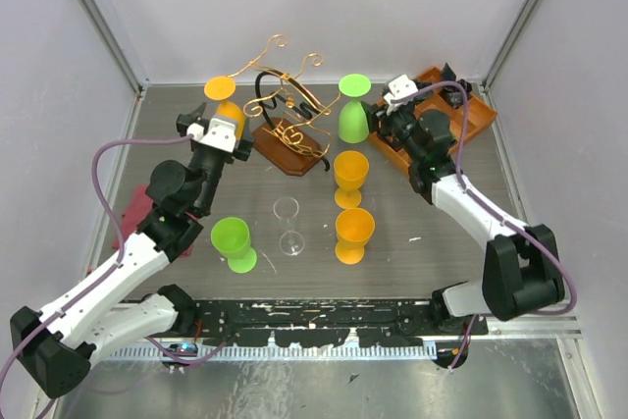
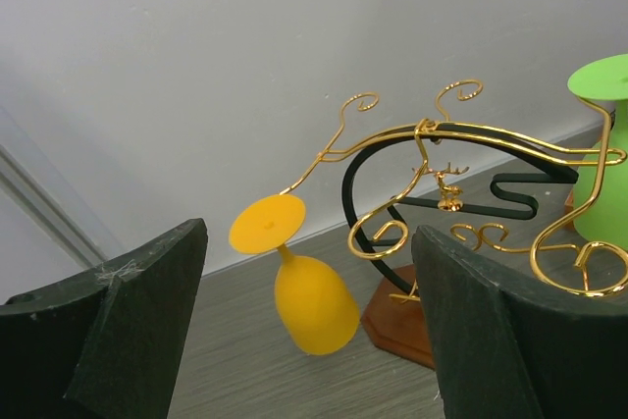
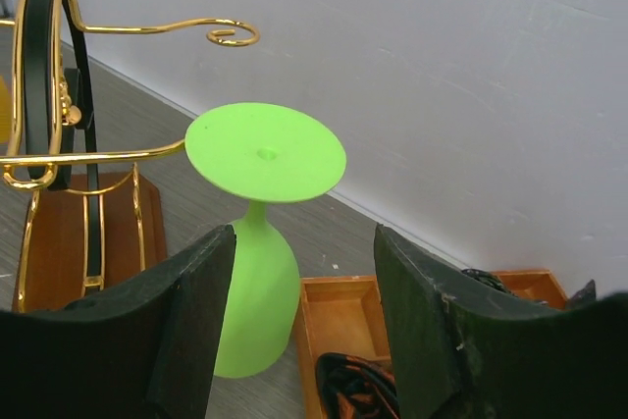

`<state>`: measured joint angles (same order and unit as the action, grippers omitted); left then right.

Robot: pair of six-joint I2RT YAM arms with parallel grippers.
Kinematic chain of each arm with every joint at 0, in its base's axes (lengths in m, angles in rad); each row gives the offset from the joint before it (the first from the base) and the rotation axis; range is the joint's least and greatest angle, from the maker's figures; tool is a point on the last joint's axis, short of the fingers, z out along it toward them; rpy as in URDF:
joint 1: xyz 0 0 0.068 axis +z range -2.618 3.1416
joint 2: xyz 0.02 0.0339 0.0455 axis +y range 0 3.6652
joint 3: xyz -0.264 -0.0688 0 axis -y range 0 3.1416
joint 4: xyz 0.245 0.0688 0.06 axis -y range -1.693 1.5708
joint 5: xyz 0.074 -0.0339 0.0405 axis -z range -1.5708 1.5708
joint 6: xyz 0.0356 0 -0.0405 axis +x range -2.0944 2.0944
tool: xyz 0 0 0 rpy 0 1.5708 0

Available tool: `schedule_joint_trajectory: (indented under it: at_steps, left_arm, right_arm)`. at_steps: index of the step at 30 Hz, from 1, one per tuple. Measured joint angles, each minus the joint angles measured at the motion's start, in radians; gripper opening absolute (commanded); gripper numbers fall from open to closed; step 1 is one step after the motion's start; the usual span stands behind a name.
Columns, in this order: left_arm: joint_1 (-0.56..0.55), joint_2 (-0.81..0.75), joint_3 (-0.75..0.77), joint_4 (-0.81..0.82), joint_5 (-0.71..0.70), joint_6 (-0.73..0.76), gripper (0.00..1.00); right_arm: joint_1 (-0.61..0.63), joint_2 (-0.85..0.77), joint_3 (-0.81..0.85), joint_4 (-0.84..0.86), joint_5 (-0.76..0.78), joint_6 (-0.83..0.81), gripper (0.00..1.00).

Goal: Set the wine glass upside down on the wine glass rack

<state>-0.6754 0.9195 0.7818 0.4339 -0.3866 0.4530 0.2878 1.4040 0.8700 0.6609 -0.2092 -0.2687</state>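
Observation:
The wine glass rack [image 1: 287,105] of gold wire with a black loop stands on its brown base [image 1: 294,152] at the back centre. An orange glass [image 1: 225,103] hangs upside down and tilted at its left arm [image 2: 309,301]. A green glass [image 1: 352,110] hangs upside down at its right side [image 3: 257,291], its foot against a gold arm. A clear wine glass [image 1: 287,226] stands upright mid-table. My left gripper [image 1: 226,123] is open and empty, facing the orange glass [image 2: 309,242]. My right gripper [image 1: 383,115] is open and empty beside the green glass [image 3: 304,237].
Two orange glasses [image 1: 350,176] [image 1: 354,235] and a green glass [image 1: 233,242] stand upright on the table. An orange compartment tray [image 1: 471,115] sits at the back right, under my right arm. A dark red cloth [image 1: 132,218] lies at the left.

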Motion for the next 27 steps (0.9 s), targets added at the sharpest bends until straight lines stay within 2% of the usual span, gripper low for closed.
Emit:
schedule_joint_trajectory:
  at_steps: [2,3,6,7,10,16,18,24,27]
  left_arm:
    - [0.000,-0.014,0.007,-0.028,-0.013,-0.006,0.95]
    - [0.000,-0.016,0.012,-0.041,-0.017,-0.010,0.96]
    - [0.001,-0.016,0.029,-0.077,-0.022,-0.021,0.99]
    - [0.001,-0.015,0.032,-0.087,-0.024,-0.028,0.99]
    - [0.002,0.000,0.061,-0.146,-0.029,-0.062,0.99]
    - [0.005,0.136,0.356,-0.446,-0.051,-0.150,0.98]
    - [0.005,0.143,0.399,-0.499,-0.055,-0.171,0.98]
    - [0.005,0.132,0.468,-0.660,-0.059,-0.234,0.98]
    - [0.005,0.136,0.510,-0.741,-0.053,-0.272,0.98]
  right_arm:
    - [0.000,-0.044,0.024,-0.081,0.014,-0.011,0.65]
    - [0.000,-0.065,0.039,-0.123,0.018,-0.015,0.69]
    - [0.000,-0.118,0.117,-0.258,0.035,-0.019,0.98]
    - [0.000,-0.127,0.149,-0.298,0.041,-0.019,1.00]
    - [0.000,-0.136,0.278,-0.410,0.066,-0.016,1.00]
    - [0.000,-0.079,0.498,-0.618,0.071,0.013,1.00]
    - [0.000,-0.063,0.524,-0.660,0.075,0.024,0.99]
    - [0.000,-0.062,0.539,-0.800,0.119,0.069,0.88]
    - [0.000,-0.065,0.566,-0.908,0.131,0.112,0.86]
